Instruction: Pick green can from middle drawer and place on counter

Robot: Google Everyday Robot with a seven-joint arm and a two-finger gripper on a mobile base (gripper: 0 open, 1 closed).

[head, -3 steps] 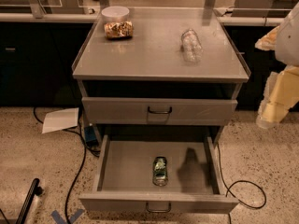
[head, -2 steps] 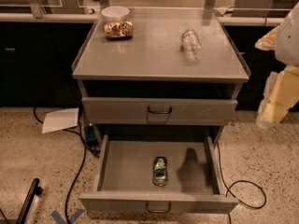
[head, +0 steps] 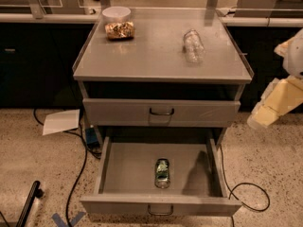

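The green can (head: 162,172) lies on its side in the middle drawer (head: 128,167), which is pulled fully out at the bottom of the cabinet. It rests near the drawer's front, about mid-width, with one silvery end facing me. Above it spreads the counter (head: 151,56), the flat grey top of the cabinet. My gripper (head: 266,113) hangs at the right edge of the view, beside the cabinet's right side at about the height of the upper drawer front. It is well above and to the right of the can and touches nothing.
On the counter sit a gold-brown snack packet (head: 119,30) with a white bowl (head: 116,13) behind it at the back left, and a clear plastic bottle (head: 193,45) lying at the right. The upper drawer front (head: 161,111) is closed. Cables (head: 78,174) and a paper sheet (head: 61,121) lie on the floor.
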